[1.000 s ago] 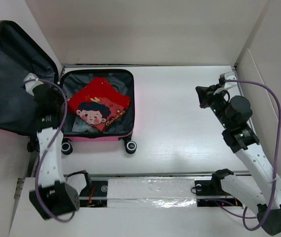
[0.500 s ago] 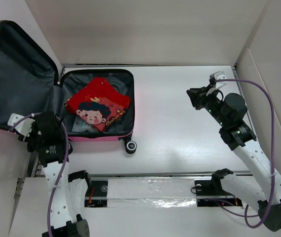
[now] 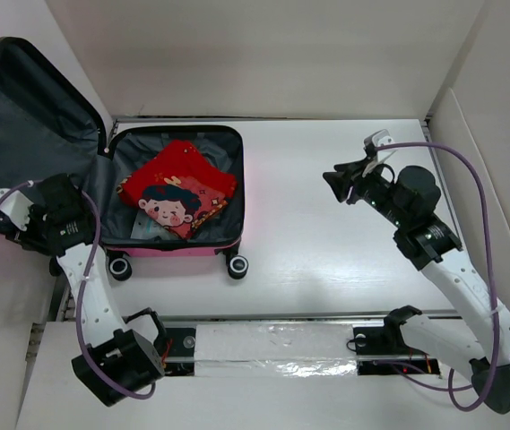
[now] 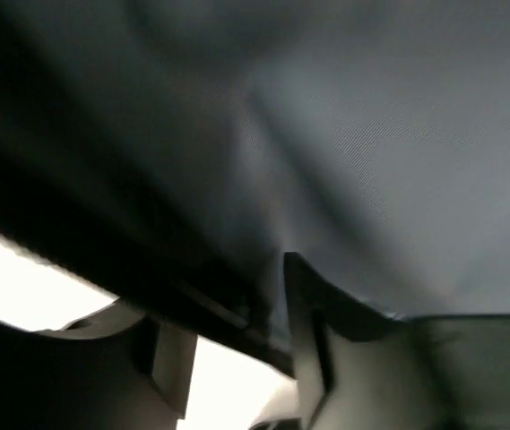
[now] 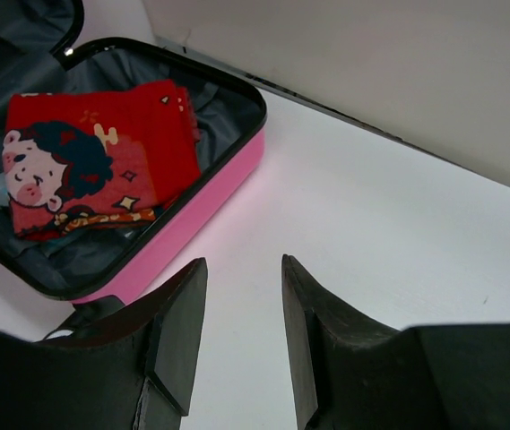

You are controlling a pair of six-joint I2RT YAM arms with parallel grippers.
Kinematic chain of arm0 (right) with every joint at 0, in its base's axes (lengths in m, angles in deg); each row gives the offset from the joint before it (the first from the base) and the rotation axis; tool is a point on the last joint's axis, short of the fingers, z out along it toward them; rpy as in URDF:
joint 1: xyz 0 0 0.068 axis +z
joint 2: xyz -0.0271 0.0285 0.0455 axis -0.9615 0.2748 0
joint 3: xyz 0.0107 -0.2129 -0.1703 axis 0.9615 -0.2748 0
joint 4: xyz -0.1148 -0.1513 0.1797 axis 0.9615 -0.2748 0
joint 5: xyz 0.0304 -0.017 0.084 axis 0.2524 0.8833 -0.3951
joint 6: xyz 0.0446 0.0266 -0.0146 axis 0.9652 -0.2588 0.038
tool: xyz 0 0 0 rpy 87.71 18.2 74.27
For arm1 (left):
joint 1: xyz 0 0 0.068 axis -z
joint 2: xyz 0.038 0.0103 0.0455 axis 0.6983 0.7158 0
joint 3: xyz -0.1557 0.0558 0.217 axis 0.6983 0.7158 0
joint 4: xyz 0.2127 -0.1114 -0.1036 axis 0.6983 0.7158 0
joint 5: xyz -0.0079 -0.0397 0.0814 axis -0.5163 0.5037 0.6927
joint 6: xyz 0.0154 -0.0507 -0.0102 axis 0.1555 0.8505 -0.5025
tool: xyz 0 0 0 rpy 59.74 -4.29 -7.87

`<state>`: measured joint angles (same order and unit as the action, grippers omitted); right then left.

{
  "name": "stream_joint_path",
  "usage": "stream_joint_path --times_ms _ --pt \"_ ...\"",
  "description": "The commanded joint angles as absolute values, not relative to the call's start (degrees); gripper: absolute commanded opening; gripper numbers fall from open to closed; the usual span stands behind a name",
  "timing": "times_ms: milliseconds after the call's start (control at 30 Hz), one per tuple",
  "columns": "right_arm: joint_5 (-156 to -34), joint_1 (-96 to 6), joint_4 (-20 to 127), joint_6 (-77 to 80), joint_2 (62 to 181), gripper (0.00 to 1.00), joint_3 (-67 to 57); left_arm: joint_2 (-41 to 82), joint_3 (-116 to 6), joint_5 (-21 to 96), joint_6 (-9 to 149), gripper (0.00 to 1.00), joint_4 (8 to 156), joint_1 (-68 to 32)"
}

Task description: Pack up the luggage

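Top external view: the luggage [image 3: 183,251] lies open at the table's [image 3: 326,251] left end, base flat, lid [image 3: 30,134] tilted back to the left.
Base contents: a red cartoon-print cloth [image 3: 178,188] on the grey lining.
Left gripper [image 3: 29,218]: at the lid's lower rim, close against the lining; fingers [image 4: 313,358] stand apart, but whether they pinch the rim cannot be told.
Right gripper [image 5: 244,269]: jaws parted, nothing between them, hanging above bare table, well apart from the luggage and pointing toward it.
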<state>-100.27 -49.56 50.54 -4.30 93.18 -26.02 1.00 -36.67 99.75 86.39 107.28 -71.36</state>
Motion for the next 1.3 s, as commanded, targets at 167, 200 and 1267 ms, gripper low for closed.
stream_joint_path --times_ms 167,200,1267 --pt "-101.8 -47.6 50.8 -6.6 94.7 0.45 -22.7 -2.3 -39.2 95.9 79.6 0.0 102.1 -66.4" --pt "-101.6 -47.6 50.9 -6.6 95.3 0.45 -22.7 -3.1 -38.2 96.2 77.0 0.0 100.3 -61.6" --pt "-95.5 -46.5 49.4 -5.7 105.6 0.58 -20.5 0.4 -36.2 71.8 59.6 0.06 104.4 -12.0"
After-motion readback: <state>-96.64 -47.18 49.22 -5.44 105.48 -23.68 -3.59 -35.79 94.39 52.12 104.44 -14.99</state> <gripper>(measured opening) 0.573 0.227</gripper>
